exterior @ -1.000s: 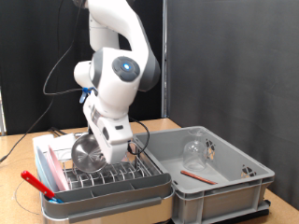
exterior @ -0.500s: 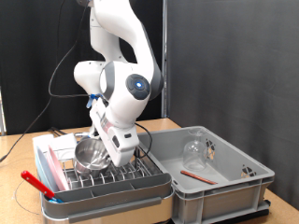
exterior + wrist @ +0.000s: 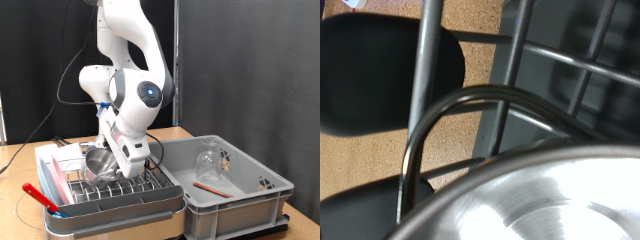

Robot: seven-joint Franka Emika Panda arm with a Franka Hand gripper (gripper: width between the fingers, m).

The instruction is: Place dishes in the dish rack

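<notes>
Bowl in rack, glass in tub

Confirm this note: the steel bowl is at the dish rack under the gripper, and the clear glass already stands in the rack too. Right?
Not quite. The exterior view shows the clear glass in the grey tub, not the dish rack. The steel bowl is at the rack by the gripper.
</notes>
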